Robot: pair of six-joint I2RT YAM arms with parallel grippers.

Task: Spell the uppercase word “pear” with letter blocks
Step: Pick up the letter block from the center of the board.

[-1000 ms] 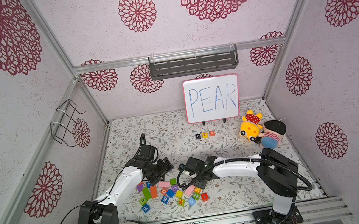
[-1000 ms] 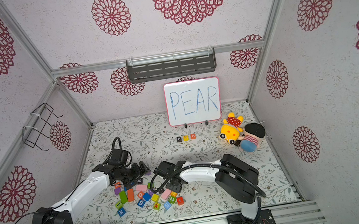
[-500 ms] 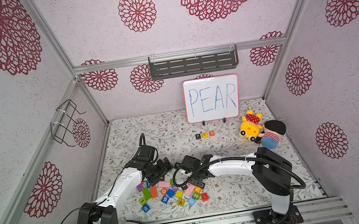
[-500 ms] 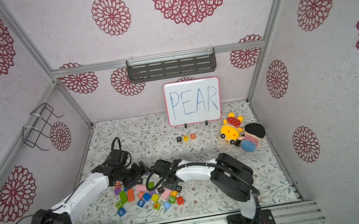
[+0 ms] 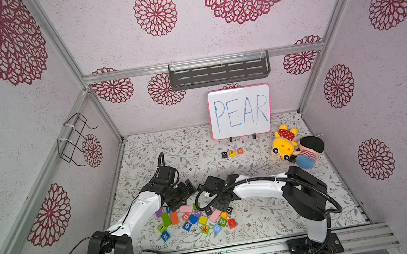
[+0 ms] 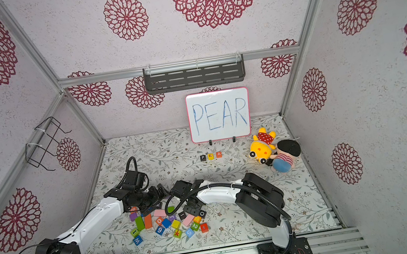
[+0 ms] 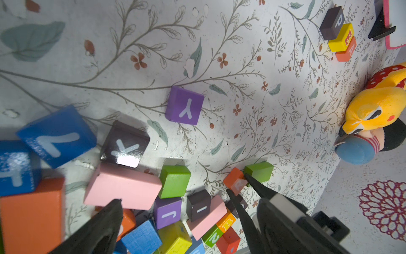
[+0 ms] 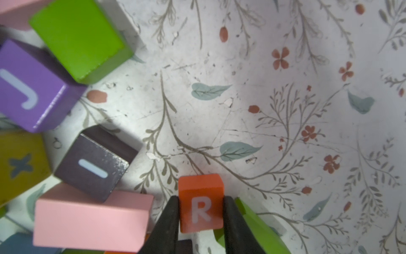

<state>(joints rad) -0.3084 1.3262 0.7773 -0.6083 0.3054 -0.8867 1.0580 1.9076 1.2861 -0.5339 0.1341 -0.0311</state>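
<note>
A floral mat (image 5: pixel 265 219) covered the floor of a booth with patterned walls. At the upper middle of both top views, a whiteboard (image 5: pixel 240 111) stood against the back wall with PEAR written on it in blue. Above it hung a dark slotted shelf (image 5: pixel 219 74); its inside could not be seen from this angle. A black wire rack (image 5: pixel 74 140) was fixed to the wall at the left of the frame.

Two white and black arms reached in from the bottom edge and met near the middle of the mat. The left gripper (image 5: pixel 189 187) hung over the upper edge of a pile of blocks (image 5: pixel 194 217), its jaws spread wide and holding nothing. At the right, a yellow soft toy (image 5: pixel 283 144) lay touching a doll (image 5: pixel 307 151) with black hair.

Just below the whiteboard, three small cubes sat in a row, side by side: a black P block (image 5: pixel 224 154) with a white letter, a yellow E block (image 5: pixel 232 152) with a red letter, and an orange-red A block (image 5: pixel 240 151) with a white letter.

The R block (image 8: pixel 201 187), orange-red with a white letter, was at the upper right edge of the pile, hidden under the arm in both top views. In the right wrist view, the right gripper (image 8: pixel 201 198) was clamped on its two sides, letter facing the camera. A green block (image 8: pixel 259 228) lay just beside it and a long pink block (image 8: pixel 92 217) was near. Whether the cube was lifted off the mat could not be told.
</note>
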